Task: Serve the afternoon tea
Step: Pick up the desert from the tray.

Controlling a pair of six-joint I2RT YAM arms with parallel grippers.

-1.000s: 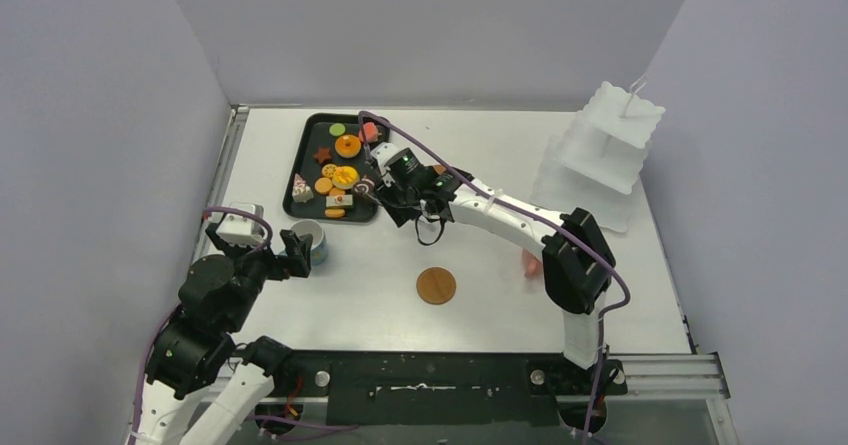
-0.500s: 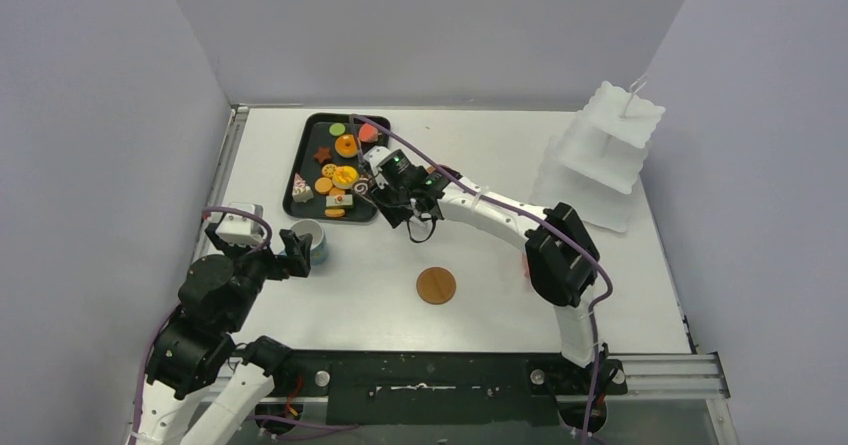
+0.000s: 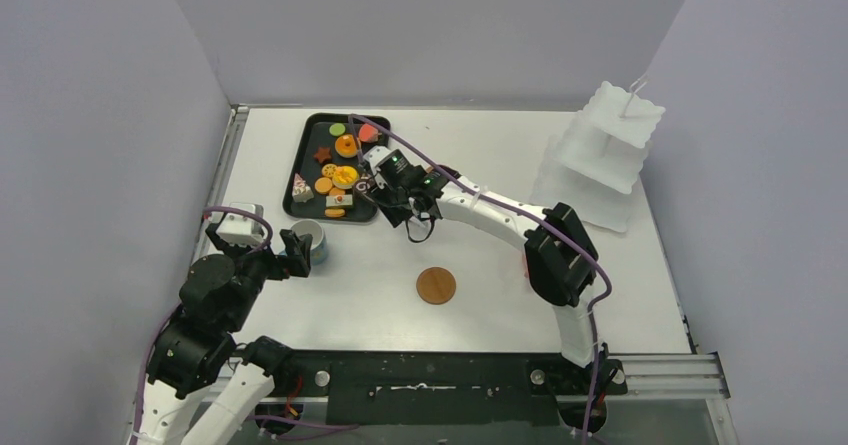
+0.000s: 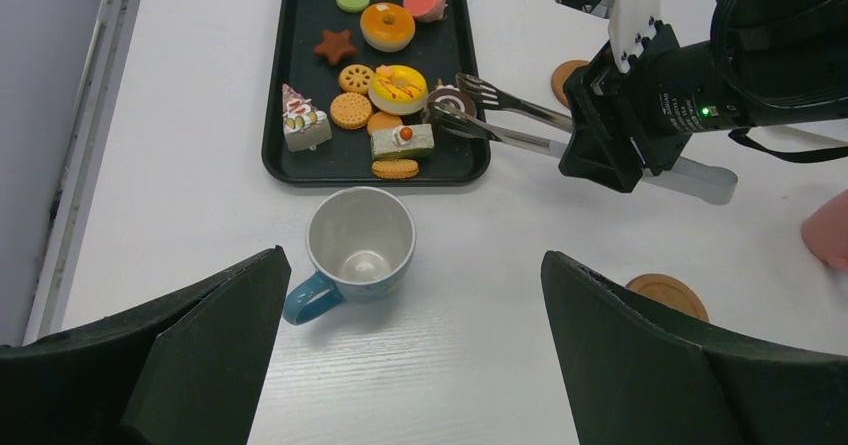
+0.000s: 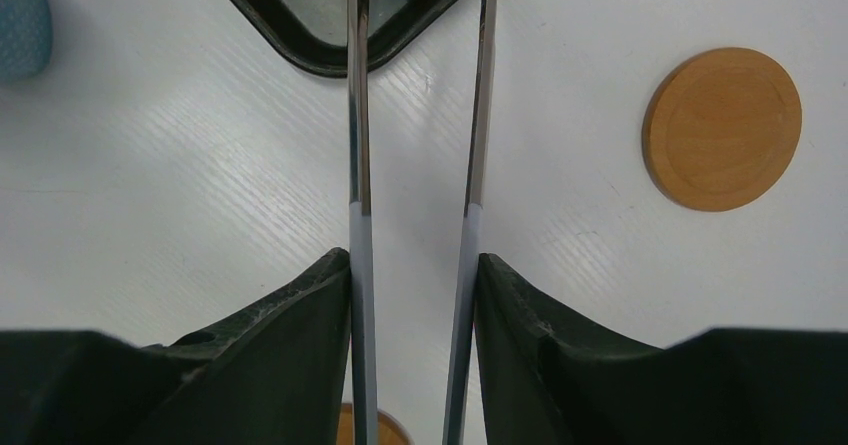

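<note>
Black rectangular tray point(image 4: 272, 115) on the white table point(image 4: 180, 225), carrying the small toy pastries point(image 4: 398, 85). Right gripper point(image 5: 412, 265): jaws clamped on the long metal tongs point(image 4: 510, 115), whose tips flank the chocolate swirl roll point(image 4: 450, 98) by the tray's right edge. Left gripper point(image 4: 412, 265): jaws wide open, holding nothing; the blue-handled cup point(image 4: 360, 240) stands upright just beside the tray's near edge. Pink cup point(image 4: 828, 230): well to the tray's right.
</note>
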